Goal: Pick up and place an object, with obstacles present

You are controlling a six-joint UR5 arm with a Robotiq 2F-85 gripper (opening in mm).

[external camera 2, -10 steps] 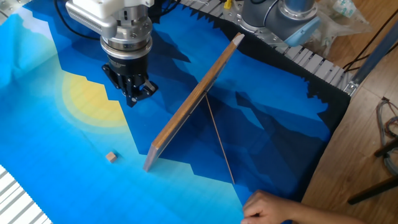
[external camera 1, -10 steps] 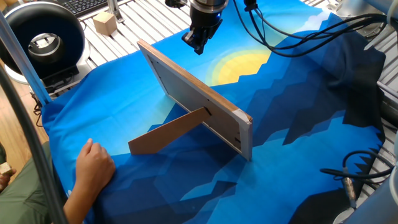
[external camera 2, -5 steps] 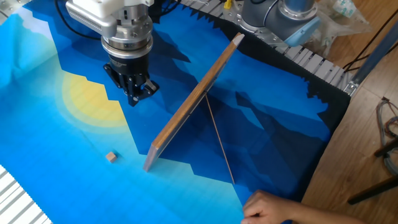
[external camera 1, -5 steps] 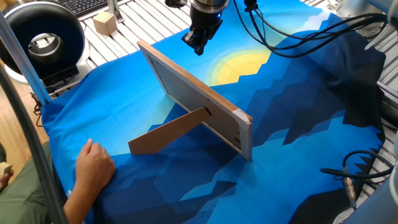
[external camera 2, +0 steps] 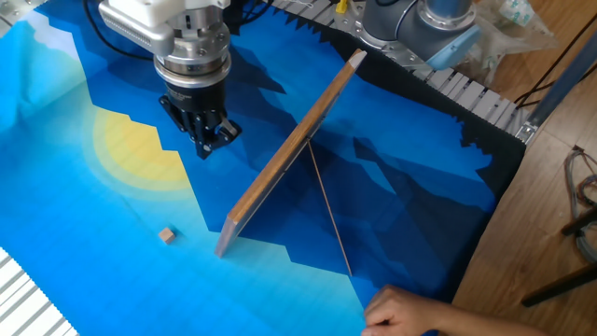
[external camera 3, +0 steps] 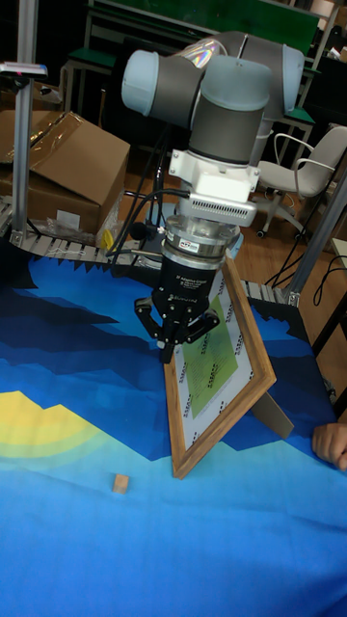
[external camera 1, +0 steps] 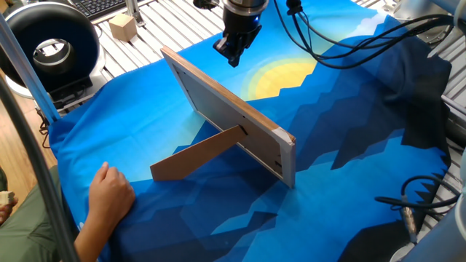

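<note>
A small wooden cube [external camera 2: 167,235] lies on the blue cloth, also seen as the cube [external camera 3: 120,482] in the tall fixed view; the board hides it in one fixed view. The obstacle is a framed board [external camera 1: 233,116] standing tilted on its long edge, propped by a brown strut [external camera 1: 196,154]. My gripper [external camera 2: 207,142] hangs above the cloth near the yellow sun patch, on the face side of the board [external camera 2: 289,154] and well away from the cube. Its fingers look shut with nothing between them. In the tall fixed view my gripper [external camera 3: 172,349] hangs just in front of the board [external camera 3: 217,371].
A person's hand [external camera 1: 109,193] rests on the cloth near the strut's foot. Off the cloth stand a black round device [external camera 1: 47,47] and a larger wooden block [external camera 1: 122,27]. Cables [external camera 1: 349,44] trail from the arm. A cardboard box [external camera 3: 58,174] sits behind the table.
My gripper has hardly moved. The board, cube and hand have not moved.
</note>
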